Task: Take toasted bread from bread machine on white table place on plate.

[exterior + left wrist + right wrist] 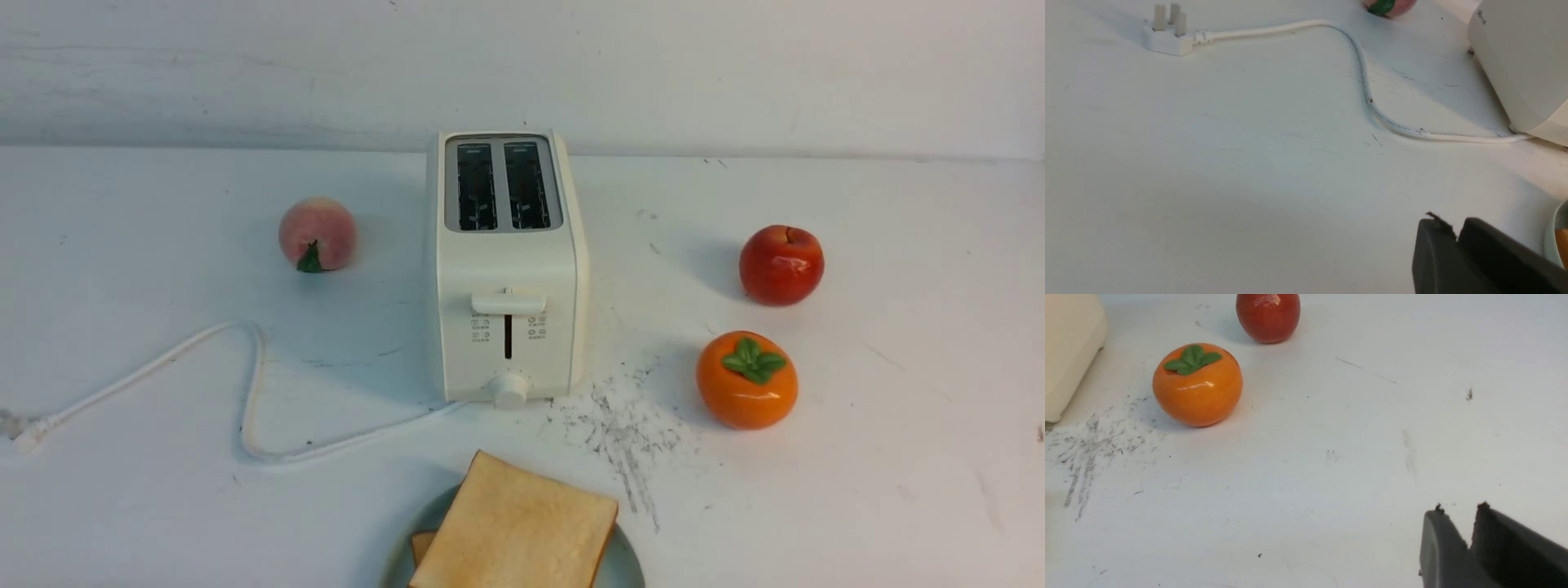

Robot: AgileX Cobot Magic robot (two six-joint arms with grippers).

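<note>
White table [898, 457] holds two toasted bread [518, 531] slices on one plate [624, 563].

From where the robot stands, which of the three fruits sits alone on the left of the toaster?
The pink peach. It lies left of the toaster, while the red apple and the orange persimmon sit together on its right.

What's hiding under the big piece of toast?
Under the top toasted bread a second slice's corner peeks out, both on the plate. The rest of that slice and the plate's middle are covered.
</note>
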